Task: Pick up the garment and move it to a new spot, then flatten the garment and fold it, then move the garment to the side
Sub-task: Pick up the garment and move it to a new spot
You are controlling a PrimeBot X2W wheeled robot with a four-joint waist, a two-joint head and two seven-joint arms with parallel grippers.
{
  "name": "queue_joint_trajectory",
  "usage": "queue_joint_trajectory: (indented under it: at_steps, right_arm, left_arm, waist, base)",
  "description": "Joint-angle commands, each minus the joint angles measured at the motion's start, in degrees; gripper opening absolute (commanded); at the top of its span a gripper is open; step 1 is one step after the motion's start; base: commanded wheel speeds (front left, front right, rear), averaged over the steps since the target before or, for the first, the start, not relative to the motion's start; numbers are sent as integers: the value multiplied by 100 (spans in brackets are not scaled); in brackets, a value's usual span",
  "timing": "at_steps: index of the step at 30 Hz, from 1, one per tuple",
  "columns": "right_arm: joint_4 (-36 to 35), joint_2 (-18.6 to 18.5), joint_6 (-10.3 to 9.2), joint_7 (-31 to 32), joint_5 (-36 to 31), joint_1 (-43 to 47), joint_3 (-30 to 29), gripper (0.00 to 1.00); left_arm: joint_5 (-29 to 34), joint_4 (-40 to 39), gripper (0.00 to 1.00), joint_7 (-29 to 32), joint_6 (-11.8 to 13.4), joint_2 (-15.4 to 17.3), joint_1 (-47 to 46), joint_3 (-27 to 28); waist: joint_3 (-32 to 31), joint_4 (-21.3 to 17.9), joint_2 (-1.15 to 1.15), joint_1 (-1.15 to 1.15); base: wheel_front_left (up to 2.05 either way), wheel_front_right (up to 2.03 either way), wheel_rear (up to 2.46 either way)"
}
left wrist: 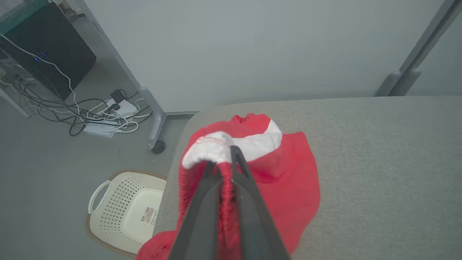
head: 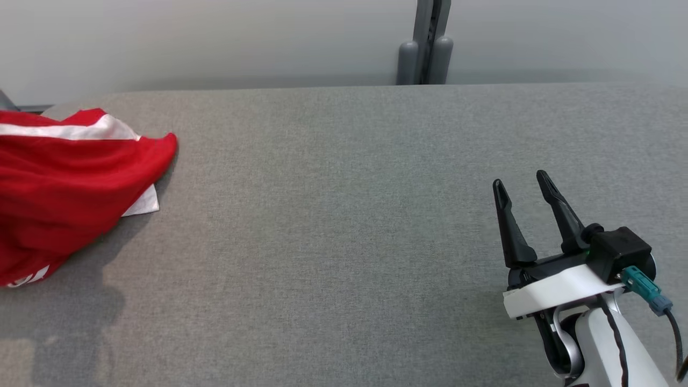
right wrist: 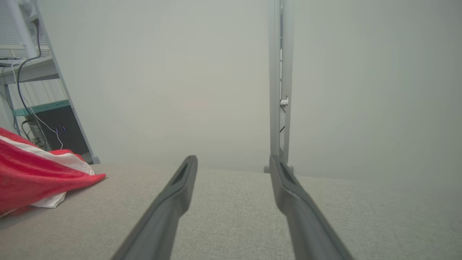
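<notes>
Two grippers are in very different states. The left gripper (left wrist: 222, 159) has its dark fingers pinched tight on a bunched fold of the red garment (left wrist: 288, 187), right where a white band meets the red cloth. The fabric drapes down on either side of the fingers. The garment sits at the left end of the grey padded table (head: 344, 215), close to the far left corner, and its lower part reaches past the table's left edge.

The right gripper (head: 520, 181) hangs over the near right of the table, well apart from the garment. Its jaws stand wide apart with nothing between them.

Down on the floor, just beside the table's left end and below the hanging cloth, stands a cream perforated laundry basket (left wrist: 126, 213) with a small label inside. Further off, a tangle of cables (left wrist: 104, 124) lies around a white power strip near a grey frame leg, and a black box (left wrist: 47, 50) sits beyond that. Behind the table's far edge, a grey upright post (head: 424, 43) rises against the pale wall.
</notes>
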Motion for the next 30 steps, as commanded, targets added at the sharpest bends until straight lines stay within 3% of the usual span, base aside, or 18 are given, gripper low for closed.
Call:
queue_joint_trajectory:
  at_steps: [1,7,15,21,27,30]
  right_arm:
    - [-23,-51,13,-28,88,106,-6,100]
    - [-52,-51,13,-28,230,179,-62,100]
    - [-108,-49,13,-28,392,194,-145,100]
    - [-153,-45,13,-28,511,140,-239,100]
    - [-206,-46,13,-28,567,80,-349,100]
    - [-232,-45,13,-28,573,43,-399,100]
  left_arm:
    - [89,-258,0,96,-6,75,-98,-162]
    - [213,-1285,0,508,-6,222,-270,-662]
    - [295,-2197,0,861,-6,-3,-659,-1269]
    - [346,-2579,0,966,-6,-482,-1158,-1867]
    - [173,-2675,0,581,-6,-1194,-1703,-2273]
    - [61,-2699,0,393,-6,-1395,-1810,-2388]
  waist:
    - [-134,-137,0,0]
    - [-292,-470,0,0]
    - [-351,-987,0,0]
    - [-242,-1399,0,0]
    - [-78,-1665,0,0]
    - [-14,-1734,0,0]
  base:
    - [0,0,0]
    - [0,0,0]
    - [0,0,0]
    - [0,0,0]
    - [0,0,0]
    - [0,0,0]
